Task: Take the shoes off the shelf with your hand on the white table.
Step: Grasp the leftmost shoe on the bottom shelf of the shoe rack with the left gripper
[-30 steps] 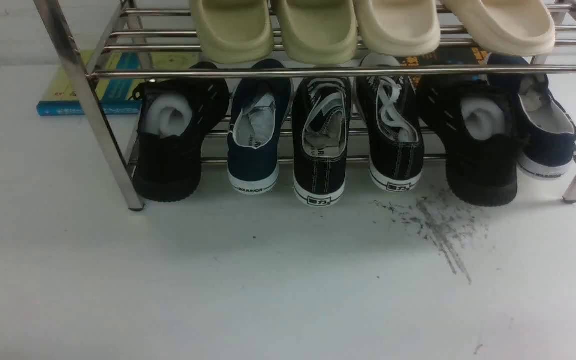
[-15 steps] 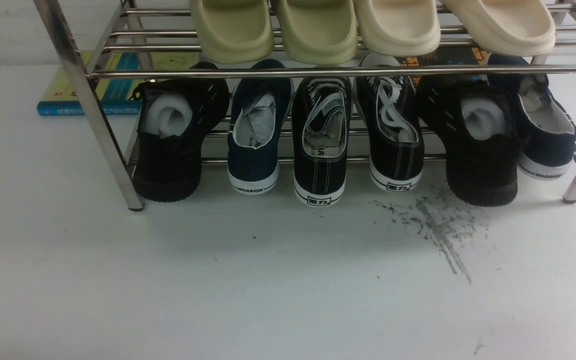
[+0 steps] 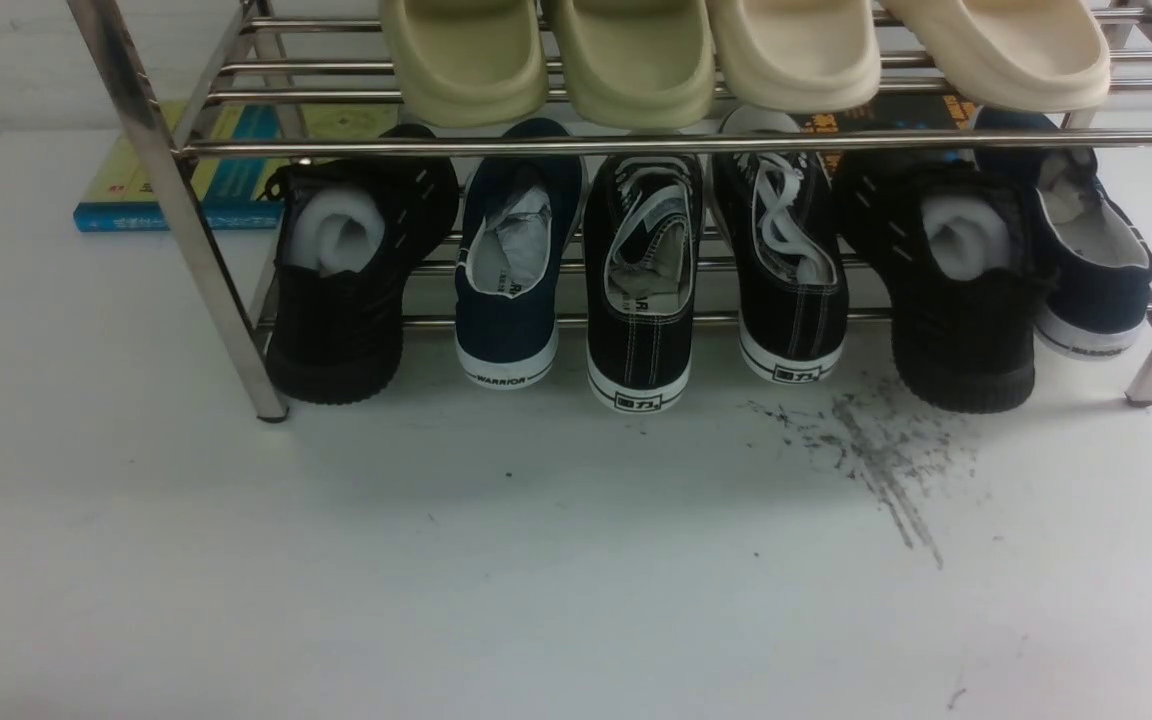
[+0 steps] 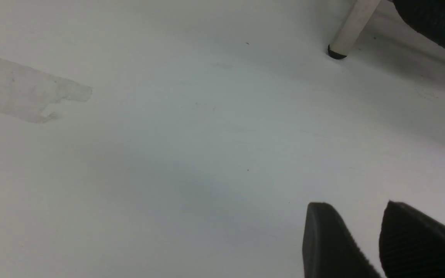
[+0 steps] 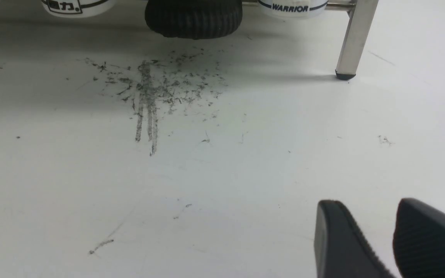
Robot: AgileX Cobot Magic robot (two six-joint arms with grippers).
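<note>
The two black knit shoes stand heel-out on the lower tier of the chrome shelf, one at the far left and one near the right, both with white stuffing. Neither gripper shows in the front view. My left gripper hovers low over the white table, jaws a little apart and empty, short of a shelf leg and the left shoe. My right gripper is likewise a little apart and empty, facing the right shoe's ribbed sole.
Between the knit shoes sit a navy Warrior shoe and two black canvas shoes; another navy shoe is far right. Cream slippers fill the top tier. A book lies behind. Dark scuffs mark the table.
</note>
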